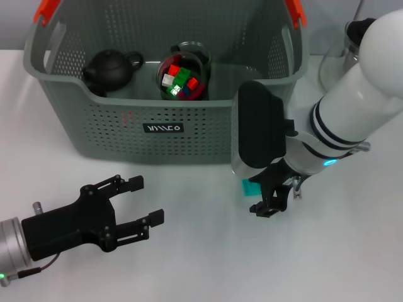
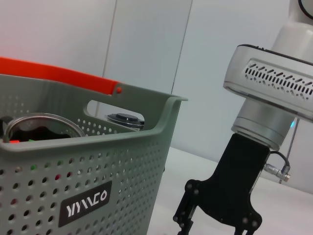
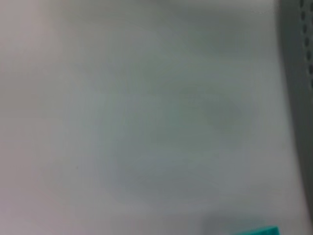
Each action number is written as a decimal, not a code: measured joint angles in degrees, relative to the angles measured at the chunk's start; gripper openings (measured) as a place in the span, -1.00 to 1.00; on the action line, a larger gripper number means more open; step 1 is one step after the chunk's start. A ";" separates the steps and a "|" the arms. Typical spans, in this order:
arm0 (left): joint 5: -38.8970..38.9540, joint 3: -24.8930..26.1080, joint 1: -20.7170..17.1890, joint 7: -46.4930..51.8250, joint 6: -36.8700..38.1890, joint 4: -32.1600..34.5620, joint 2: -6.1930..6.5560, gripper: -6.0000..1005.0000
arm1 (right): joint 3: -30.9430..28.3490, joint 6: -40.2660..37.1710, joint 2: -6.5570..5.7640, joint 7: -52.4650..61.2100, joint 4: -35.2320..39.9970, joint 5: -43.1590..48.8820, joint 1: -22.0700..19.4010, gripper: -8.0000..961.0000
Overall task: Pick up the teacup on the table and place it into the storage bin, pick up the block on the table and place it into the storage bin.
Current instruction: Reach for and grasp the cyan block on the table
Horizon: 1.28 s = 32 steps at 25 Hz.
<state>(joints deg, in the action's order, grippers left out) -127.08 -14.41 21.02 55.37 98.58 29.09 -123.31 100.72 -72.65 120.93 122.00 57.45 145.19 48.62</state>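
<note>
Right gripper [image 1: 272,200] fingers apart over teal block [image 1: 251,188] beside storage bin [image 1: 164,126]; left gripper [image 1: 140,202] fingers apart, above desk [image 1: 189,251]

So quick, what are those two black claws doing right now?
Left gripper: open, empty, low over the white table.
Right gripper: beside the small teal block; cannot tell.

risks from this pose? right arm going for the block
1. The teal block lies close to the bin front wall, half hidden under the right tool; a grasp may slip or nudge it away.
2. Lifting, the right arm could clip the bin wall.
3. The left tool sits open nearby above the table; paths might cross.
</note>
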 joint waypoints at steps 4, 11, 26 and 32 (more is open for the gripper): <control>0.00 0.00 0.07 0.00 -0.07 0.00 0.00 0.62 | 0.70 0.61 0.00 0.35 -0.13 -0.27 -0.01 0.28; 0.00 0.00 -0.02 0.00 -0.07 0.00 0.00 0.62 | 0.50 0.30 -0.01 1.55 -1.06 -0.95 0.29 0.28; -0.31 0.00 -0.05 0.00 -0.24 -0.21 0.00 0.62 | 0.43 1.61 -0.14 3.08 -4.85 -2.28 2.08 0.28; -0.36 0.00 -0.08 0.00 -0.24 -0.26 0.00 0.62 | 0.61 1.68 -0.10 2.96 -5.44 -2.16 2.09 0.28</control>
<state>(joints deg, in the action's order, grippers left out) -127.44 -14.41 20.94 55.37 98.34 28.83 -123.31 101.33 -70.97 120.84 124.96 52.01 143.03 50.72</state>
